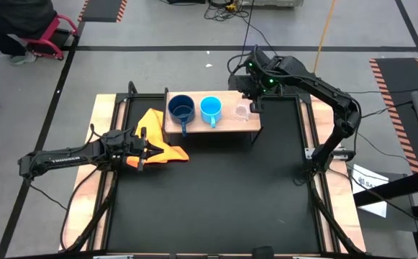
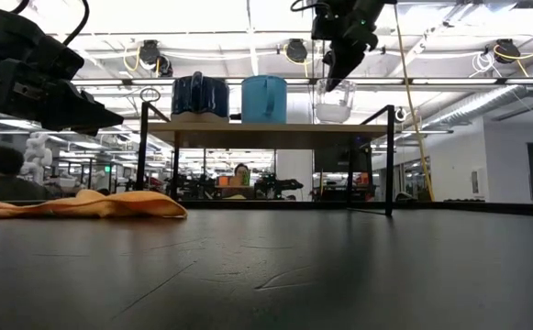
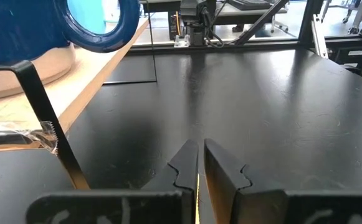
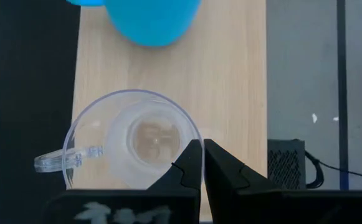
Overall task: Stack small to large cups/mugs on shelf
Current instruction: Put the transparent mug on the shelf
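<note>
The light-wood shelf (image 1: 226, 124) carries three cups in a row: dark blue mug (image 1: 181, 109), light blue mug (image 1: 210, 109) and clear glass cup (image 1: 243, 111), which is nearest the table's right edge. My right gripper (image 1: 255, 99) reaches down from above over the glass cup (image 4: 131, 140) and is shut on it. In the low view the cup's base (image 2: 333, 117) sits at shelf-top height. My left gripper (image 1: 143, 141) hovers shut above the yellow-orange cloth (image 1: 158, 137), which lies flat on the table (image 2: 83, 203) left of the shelf. My right gripper holds the clear glass cup by its rim (image 4: 190, 134), on the side opposite the handle (image 4: 59, 160). The fingers (image 4: 221, 171) come from above, pointing down, and close on the thin wall. The cup stays upright; whether it rests on the shelf or hangs just clear I cannot tell.
The shelf stands on thin dark legs (image 2: 390, 160) near the table's far edge. Black tabletop (image 1: 216, 194) stretches open in front of it, with wooden side rails (image 1: 101, 122) on both sides. People show in the room beyond (image 2: 240, 171).
</note>
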Motion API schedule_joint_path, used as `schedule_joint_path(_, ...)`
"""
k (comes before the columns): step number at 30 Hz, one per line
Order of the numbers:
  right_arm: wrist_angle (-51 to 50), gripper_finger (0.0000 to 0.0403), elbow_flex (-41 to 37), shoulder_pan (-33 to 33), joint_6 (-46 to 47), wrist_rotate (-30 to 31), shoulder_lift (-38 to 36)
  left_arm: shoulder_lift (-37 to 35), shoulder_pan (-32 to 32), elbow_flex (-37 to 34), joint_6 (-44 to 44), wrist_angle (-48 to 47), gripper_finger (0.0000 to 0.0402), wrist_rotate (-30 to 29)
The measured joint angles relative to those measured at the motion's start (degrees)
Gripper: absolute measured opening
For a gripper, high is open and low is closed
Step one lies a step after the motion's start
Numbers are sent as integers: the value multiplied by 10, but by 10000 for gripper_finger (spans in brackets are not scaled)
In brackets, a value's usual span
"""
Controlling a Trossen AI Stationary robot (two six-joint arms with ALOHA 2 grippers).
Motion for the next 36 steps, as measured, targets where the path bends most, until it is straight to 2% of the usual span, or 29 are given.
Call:
schedule_joint_path(19,-23,0,1,7,20,-20,19,0,0,0,0,0,31,0)
schedule_joint_path(25,-15,0,4,7,19,-20,42,0,0,0,0,0,31,0)
schedule_joint_path(36,-1,0,3,7,18,-17,42,0,0,0,4,0,31,0)
